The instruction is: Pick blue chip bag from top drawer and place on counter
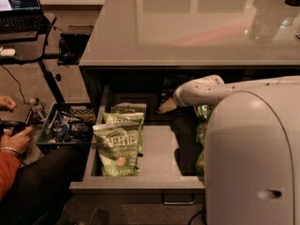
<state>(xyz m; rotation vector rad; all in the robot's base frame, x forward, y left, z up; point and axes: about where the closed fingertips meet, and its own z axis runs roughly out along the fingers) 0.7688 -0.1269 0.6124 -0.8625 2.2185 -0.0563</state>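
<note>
The top drawer (pixel 154 184) stands pulled out under the counter (pixel 187 36). My white arm reaches into it from the right, and the gripper (pixel 166 107) is low at the drawer's back, near the middle. A dark bag with faint white Kettle lettering (pixel 174 82), which looks like the blue chip bag, stands in shadow at the back of the drawer, just above and behind the gripper. I cannot tell whether the gripper touches it. Light green Kettle jalapeno bags (pixel 117 146) stand in the drawer's left half.
More green bags (pixel 202 125) sit at the drawer's right, partly hidden by my arm and body (pixel 253 158). A grey crate of dark snack bags (pixel 70 125) is on the floor at left. A person's hands (pixel 14 139) and a black desk with a laptop (pixel 21 3) are at far left.
</note>
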